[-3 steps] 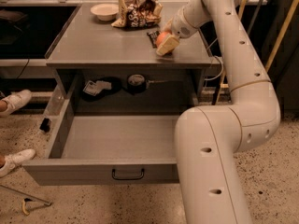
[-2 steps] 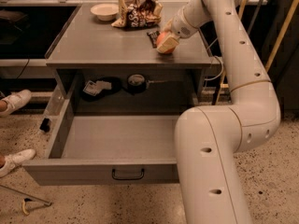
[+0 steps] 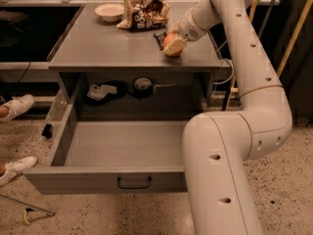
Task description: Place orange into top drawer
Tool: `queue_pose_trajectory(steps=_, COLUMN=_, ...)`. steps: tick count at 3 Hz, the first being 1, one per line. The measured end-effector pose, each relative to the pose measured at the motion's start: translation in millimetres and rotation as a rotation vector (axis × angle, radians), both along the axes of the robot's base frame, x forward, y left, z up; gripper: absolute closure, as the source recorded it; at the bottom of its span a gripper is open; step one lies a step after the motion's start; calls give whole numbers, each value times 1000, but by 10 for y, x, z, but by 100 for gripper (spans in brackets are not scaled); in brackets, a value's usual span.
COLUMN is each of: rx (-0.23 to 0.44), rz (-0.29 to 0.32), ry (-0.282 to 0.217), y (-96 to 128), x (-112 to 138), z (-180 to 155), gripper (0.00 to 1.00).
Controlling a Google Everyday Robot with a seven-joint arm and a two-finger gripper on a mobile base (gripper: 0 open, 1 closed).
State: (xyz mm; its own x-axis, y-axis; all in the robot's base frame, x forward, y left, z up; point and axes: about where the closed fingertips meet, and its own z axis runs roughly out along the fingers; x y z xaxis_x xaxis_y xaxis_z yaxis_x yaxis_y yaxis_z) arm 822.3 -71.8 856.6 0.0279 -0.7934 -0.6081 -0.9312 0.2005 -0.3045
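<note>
**Cream two-finger gripper (image 3: 171, 43) pinches small round orange fruit (image 3: 168, 40) on the grey tabletop**

The gripper's fingers are closed on the smooth, glossy orange fruit, a pale pad on its right side. It sits at the right front of the flat, matt grey metal table (image 3: 112, 48). I cannot tell whether the fruit rests on the surface or hangs just above it.

Below, the wide, shallow grey metal top drawer (image 3: 127, 143) is pulled fully out. Its flat front panel carries a small dark curved handle (image 3: 133, 182).

At the table's back edge are a shallow white round bowl (image 3: 109, 11) and, beside it, a crinkled dark snack bag (image 3: 144, 11).

Compared with a second ago, the gripper and orange fruit are in the same spot. The top drawer is open by the same amount.
</note>
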Motion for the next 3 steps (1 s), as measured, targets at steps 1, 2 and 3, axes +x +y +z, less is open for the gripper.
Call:
queue_pose_trajectory(steps=1, rx=22, rz=64, ry=72, y=96, x=-221, z=-67, gripper=100)
queue_pose_trajectory(steps=2, rx=22, rz=64, ry=73, y=97, x=-221, z=-67, gripper=100)
queue_pose_trajectory(steps=3, rx=9, rz=64, ry=85, y=137, x=-236, z=-69, gripper=100)
